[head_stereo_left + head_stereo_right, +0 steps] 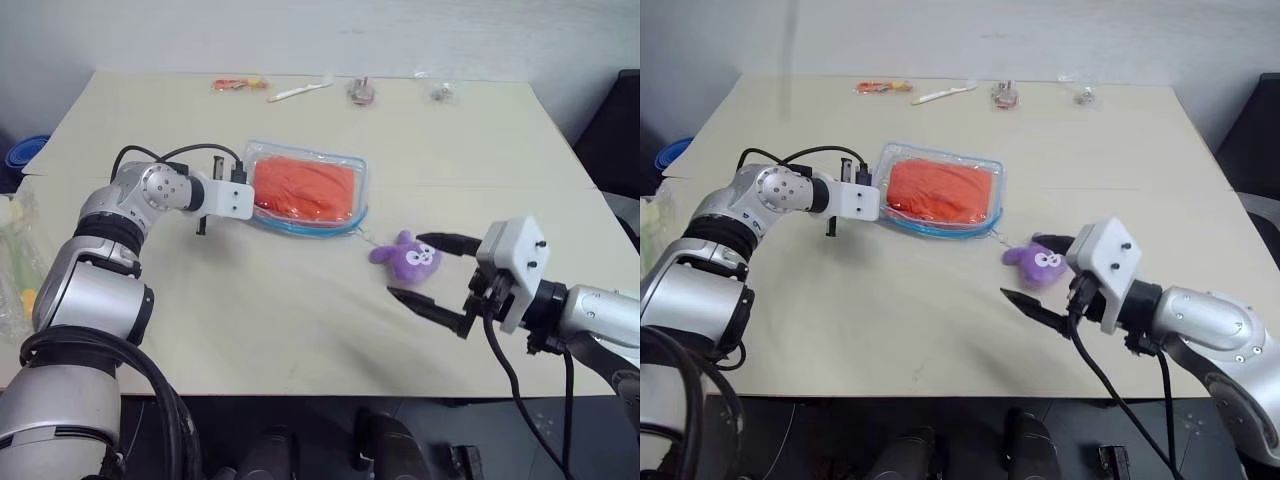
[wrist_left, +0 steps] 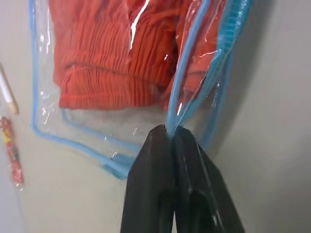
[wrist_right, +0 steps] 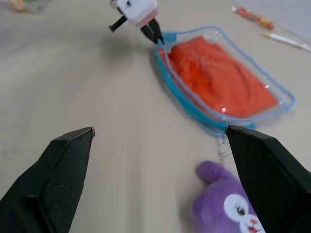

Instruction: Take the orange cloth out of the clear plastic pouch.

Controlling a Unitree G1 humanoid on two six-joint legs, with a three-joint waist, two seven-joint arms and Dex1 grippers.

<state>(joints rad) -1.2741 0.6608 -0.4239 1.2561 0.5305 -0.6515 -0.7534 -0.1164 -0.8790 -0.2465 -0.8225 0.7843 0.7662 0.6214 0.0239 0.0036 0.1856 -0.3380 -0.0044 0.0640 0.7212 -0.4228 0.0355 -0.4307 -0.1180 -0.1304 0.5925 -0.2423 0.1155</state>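
Left gripper [image 2: 171, 130] pinches clear plastic pouch [image 2: 48, 128] trim; orange cloth [image 2: 112, 53] apparently inside; right gripper [image 1: 430, 270] agape.

It is looking like a lab or test room: a plain beige table [image 1: 300, 330] is standing against a bare grey wall [image 1: 300, 30], with small test items lying along the table's far edge, top centre.

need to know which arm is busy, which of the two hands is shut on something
The left hand: it is shut on the clear plastic pouch at its blue-trimmed edge. The right hand hangs open near the purple plush toy.
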